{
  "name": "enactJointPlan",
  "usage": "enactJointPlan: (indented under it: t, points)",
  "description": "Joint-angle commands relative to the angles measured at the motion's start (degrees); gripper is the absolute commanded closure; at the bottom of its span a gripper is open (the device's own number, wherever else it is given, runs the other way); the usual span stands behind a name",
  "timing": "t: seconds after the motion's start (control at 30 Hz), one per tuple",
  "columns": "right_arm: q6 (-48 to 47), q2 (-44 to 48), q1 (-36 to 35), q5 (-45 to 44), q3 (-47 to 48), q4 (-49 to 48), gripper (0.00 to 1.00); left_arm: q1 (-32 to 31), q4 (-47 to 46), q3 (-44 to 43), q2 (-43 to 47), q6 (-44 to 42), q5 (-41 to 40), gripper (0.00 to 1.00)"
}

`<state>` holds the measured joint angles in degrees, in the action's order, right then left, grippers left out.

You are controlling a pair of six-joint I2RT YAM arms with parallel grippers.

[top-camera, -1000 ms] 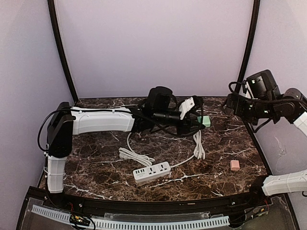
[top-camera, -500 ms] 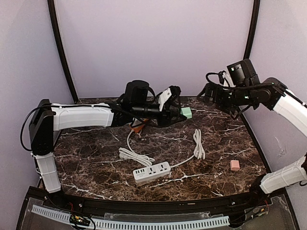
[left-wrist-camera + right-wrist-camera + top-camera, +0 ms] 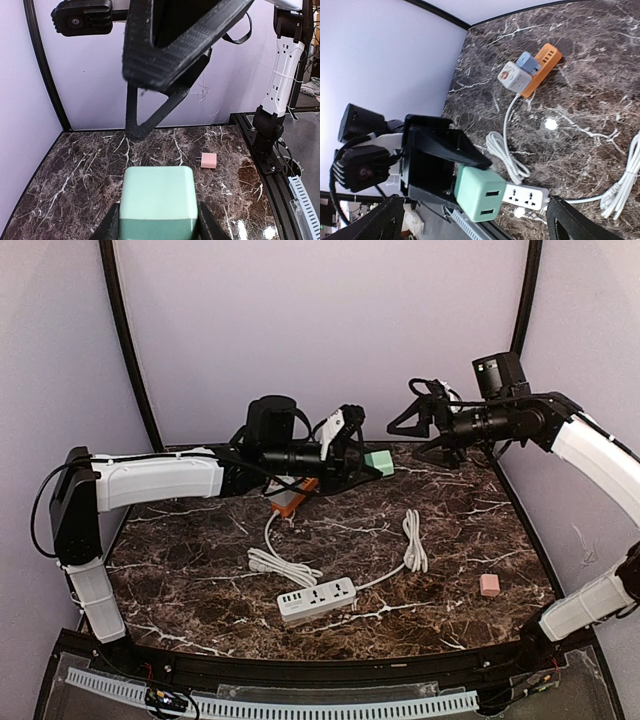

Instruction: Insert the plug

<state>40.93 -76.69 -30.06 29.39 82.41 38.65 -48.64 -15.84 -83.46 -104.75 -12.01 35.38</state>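
Observation:
A mint-green cube plug (image 3: 381, 463) hangs in the air over the back of the table, with my left gripper (image 3: 362, 460) shut on it. The left wrist view shows the plug (image 3: 157, 197) filling the space between the fingers (image 3: 111, 226). Its face with two USB slots (image 3: 482, 192) points toward my right gripper (image 3: 412, 432). That gripper is open, level with the plug and a short way to its right, not touching it. The white power strip (image 3: 317, 600) lies near the front middle of the marble table (image 3: 200, 570).
An orange power strip (image 3: 292, 496) with a white cube (image 3: 514, 76) and a blue plug (image 3: 528, 62) in it lies at the back. A small pink plug (image 3: 489, 584) sits at the right. The strip's white cord (image 3: 413, 540) lies in coils.
The left arm has carried the green plug leftward and higher, uncovering the orange strip. The right arm has swung in from the far right until its open jaws face the plug.

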Motion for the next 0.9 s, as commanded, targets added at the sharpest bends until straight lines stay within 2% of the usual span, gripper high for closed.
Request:
enactJointPlan:
  t: [0.0, 0.17, 0.4, 0.6, 0.87]
  points:
    - [0.53, -0.45, 0.71, 12.8, 1.25, -2.31, 0.01, -0.14, 1.33, 0.64, 3.88, -0.3, 2.91, 0.99]
    - [4.43, 0.84, 0.84, 14.97, -1.26, -3.67, 0.01, -0.12, 0.66, 0.72, 5.1, 1.93, 4.8, 0.99]
    - [13.79, 2.55, 0.89, 21.44, -7.48, -12.43, 0.05, -0.14, -0.89, 0.95, 6.67, 4.48, 6.25, 0.99]
    - [20.68, 3.63, 0.88, 22.9, -10.09, -19.55, 0.14, -0.17, -4.04, 2.53, 7.77, 8.11, 6.96, 0.99]
    - [24.89, 4.44, 0.82, 22.64, -10.84, -19.55, 0.26, -0.27, -5.95, 3.33, 8.0, 8.99, 7.44, 0.99]
